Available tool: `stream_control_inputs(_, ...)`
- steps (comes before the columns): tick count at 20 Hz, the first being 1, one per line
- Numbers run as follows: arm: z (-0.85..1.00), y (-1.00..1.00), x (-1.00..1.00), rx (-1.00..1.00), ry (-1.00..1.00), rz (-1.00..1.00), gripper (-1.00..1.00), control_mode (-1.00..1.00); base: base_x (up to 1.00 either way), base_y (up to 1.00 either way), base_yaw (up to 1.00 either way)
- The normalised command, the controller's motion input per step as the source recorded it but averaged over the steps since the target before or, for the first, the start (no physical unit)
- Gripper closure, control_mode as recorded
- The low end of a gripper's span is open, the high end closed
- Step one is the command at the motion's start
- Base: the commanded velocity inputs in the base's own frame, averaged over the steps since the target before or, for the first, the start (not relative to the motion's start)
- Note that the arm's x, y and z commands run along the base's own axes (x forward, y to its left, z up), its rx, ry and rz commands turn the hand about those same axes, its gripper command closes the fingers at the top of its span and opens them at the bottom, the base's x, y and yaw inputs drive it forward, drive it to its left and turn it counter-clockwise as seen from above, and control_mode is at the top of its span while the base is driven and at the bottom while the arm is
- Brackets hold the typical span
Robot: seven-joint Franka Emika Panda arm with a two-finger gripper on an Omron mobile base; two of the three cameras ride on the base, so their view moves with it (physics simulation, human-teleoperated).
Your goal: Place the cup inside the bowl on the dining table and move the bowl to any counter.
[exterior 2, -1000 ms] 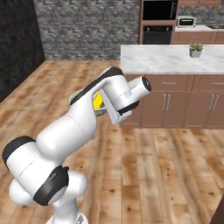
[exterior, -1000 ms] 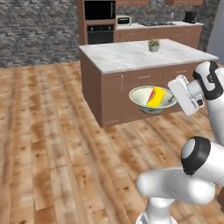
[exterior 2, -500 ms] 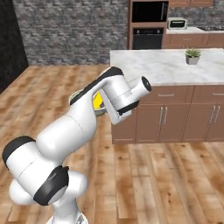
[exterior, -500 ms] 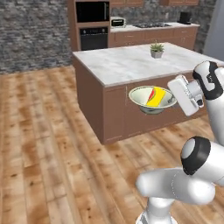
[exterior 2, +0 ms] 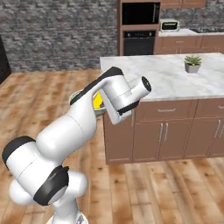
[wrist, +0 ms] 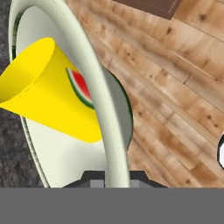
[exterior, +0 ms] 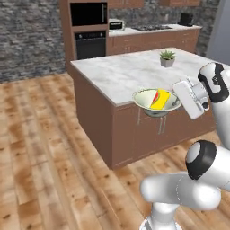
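Gripping the bowl (exterior: 156,102) by its right rim, the gripper (exterior: 179,99) sits centre-right of the left base view, w/ the bowl held in the air in front of the counter (exterior: 130,76), at about the height of its marble top edge. Cup (exterior: 160,99) lies tipped on its side inside the bowl, yellow w/ red patch showing. Hand view: fingers clamp the bowl rim at bottom centre, one each side of the wall; cup (wrist: 48,92) at left of frame, watermelon mark facing the rim, wood floor (wrist: 175,87) at right. Right base view: arm hides most of the bowl (exterior 2: 78,94); a bit of yellow cup (exterior 2: 97,101) shows left of centre. Small potted plant (exterior: 167,58) on the counter top, upper right. Wall oven (exterior: 90,29) at top of frame, behind the counter.
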Motion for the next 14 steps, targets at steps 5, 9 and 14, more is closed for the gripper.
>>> stream_control_inputs(5,0.0,0.0,0.0,0.0,0.0,0.0,1.0,1.0,1.0,0.05,-0.16)
stream_control_inputs(9,0.0,0.0,0.0,0.0,0.0,0.0,1.0,1.0,1.0,0.0,-0.16)
stream_control_inputs(14,0.0,0.0,0.0,0.0,0.0,0.0,1.0,1.0,1.0,0.0,-0.15)
